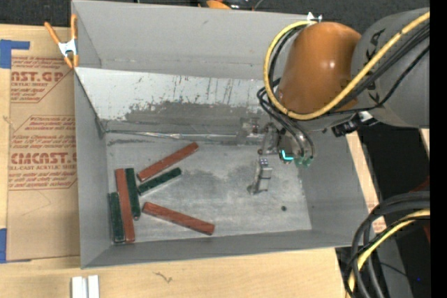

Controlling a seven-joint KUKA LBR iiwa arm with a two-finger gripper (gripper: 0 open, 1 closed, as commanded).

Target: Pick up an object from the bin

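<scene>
Sticks, red and green, are lying well left of the hand, looking stiff and light, best pinched across their width; its opening cannot be told.

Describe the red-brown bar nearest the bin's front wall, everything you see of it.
The front bar is a long, thin, flat, red-brown strip with straight edges and a matte look, maybe plastic or rubber. It lies flat on the floor of the bin, slanting down to the right in the view. Its left end comes close to the red bar at the left; I cannot tell whether they touch. Nothing else meets it. The gripper is apart, up to its right.
</scene>
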